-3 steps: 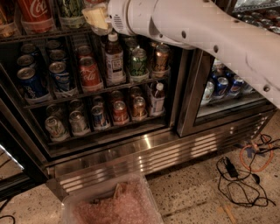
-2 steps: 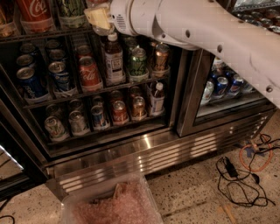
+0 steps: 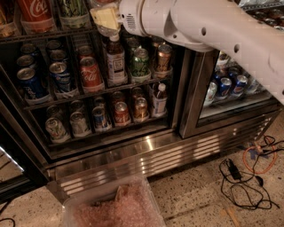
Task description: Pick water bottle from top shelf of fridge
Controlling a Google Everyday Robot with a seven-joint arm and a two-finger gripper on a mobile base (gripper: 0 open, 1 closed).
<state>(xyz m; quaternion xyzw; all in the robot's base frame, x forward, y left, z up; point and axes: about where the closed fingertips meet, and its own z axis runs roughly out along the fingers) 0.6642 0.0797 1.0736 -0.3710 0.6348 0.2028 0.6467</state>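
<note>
The fridge (image 3: 146,148) stands open with dark wire racks. My white arm reaches in from the upper right, and my gripper (image 3: 104,17) is at the top shelf (image 3: 49,33), just right of a green-labelled bottle (image 3: 73,8) and a Coca-Cola bottle (image 3: 33,12). The clear ribbed base of the water bottle (image 3: 108,31) shows directly beneath the gripper at the shelf's front rail. The rest of the bottle is hidden by the gripper and the frame's top edge.
Below are racks of cans, a brown-liquid bottle with a white cap (image 3: 116,62) and a small bottle (image 3: 159,99). A closed glass door (image 3: 230,84) is on the right. A plastic bin of pink wrap (image 3: 111,208) and cables (image 3: 248,177) lie on the floor.
The arm has barely shifted. The gripper has moved a little to the right at the top shelf.
</note>
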